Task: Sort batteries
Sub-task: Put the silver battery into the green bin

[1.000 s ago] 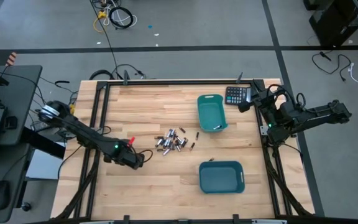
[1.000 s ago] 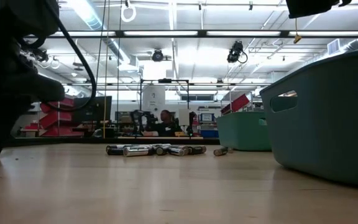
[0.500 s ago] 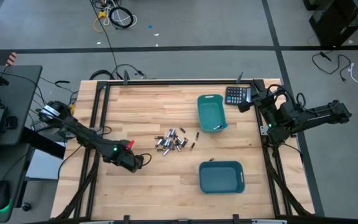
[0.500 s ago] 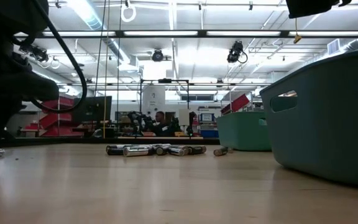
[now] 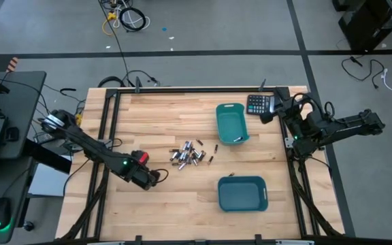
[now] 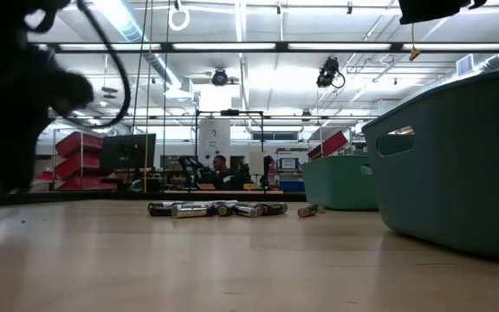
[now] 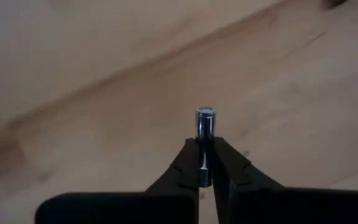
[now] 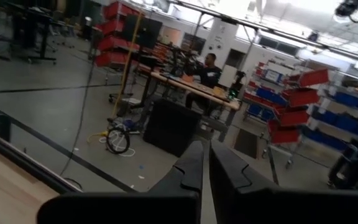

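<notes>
Nearest the camera side of the surface, the front teal bin looks bare inside from above, so nothing appears sorted into it yet; the left gripper is clamped on a single silvery battery, which stands out past the fingertips with its capped end forward, and the high view places that gripper low over the wood at the left front, just short of the pile and well apart from both bins.

Farther in, at the middle of the surface, the pile of batteries lies in a loose heap of silvery and dark cells, with a few strays just beside it toward the bins; the low view shows the same heap lying flat on the wood; by my reading most of the sorting is still ahead.

Farther again, the back teal bin holds what looks like one small pale thing against its near wall, possibly a cell already dropped, though it is too small to be sure.

At the far right corner the right gripper waits with its fingers pressed together and nothing between them, off the edge of the surface beside the black calculator; it points out into the room.
</notes>
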